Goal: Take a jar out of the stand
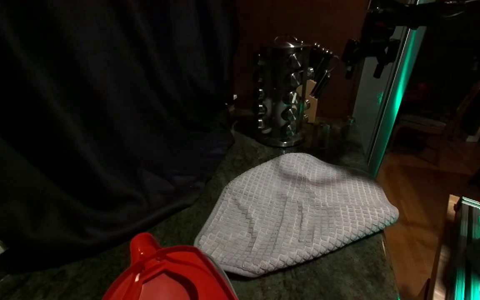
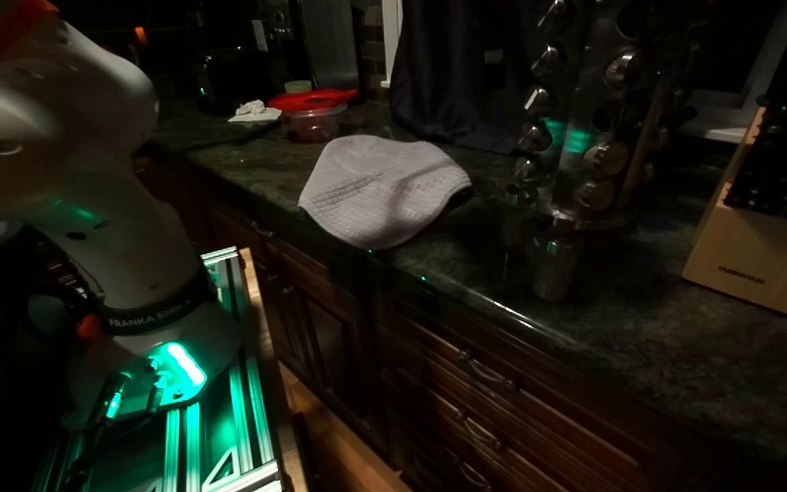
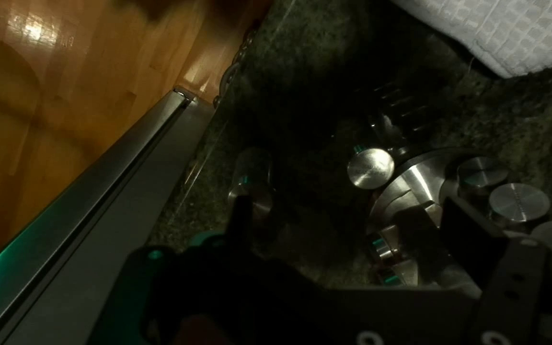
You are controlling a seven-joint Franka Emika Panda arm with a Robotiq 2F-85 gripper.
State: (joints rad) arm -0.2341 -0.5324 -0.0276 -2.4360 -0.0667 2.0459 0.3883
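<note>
Eyes on the gripper (image 1: 363, 75), hanging in the air above the counter (image 2: 639, 287), its fingers (image 3: 472, 235) pointing down and spread wide, and they have hold of nothing! In the wrist view the dark counter shows straight through the gap; in an exterior view, part of a pale upright panel (image 1: 369, 96) shows there instead.

Now the stand (image 1: 279, 104), upright on that same counter, tier upon tier of jars (image 1: 295, 79) with silver caps facing outward. And the fingers touch none of it: in an exterior view there's free space between gripper and stand, with the dark handles of the knife block (image 2: 742, 266) showing in between. From the wrist, one finger overlaps the stand near its round base, while the other cuts across the cap of a loose jar (image 2: 554, 273). That jar stands near the counter's edge, apart from the stand. A second loose jar (image 3: 371, 168), cap up, is just beside the base; whether the two touch, I can't tell.

There's the grey cloth (image 1: 298, 208), lying rumpled near the stand, with a red-lidded container (image 2: 313, 126) beyond it and a black drape (image 1: 98, 125) hanging alongside.
</note>
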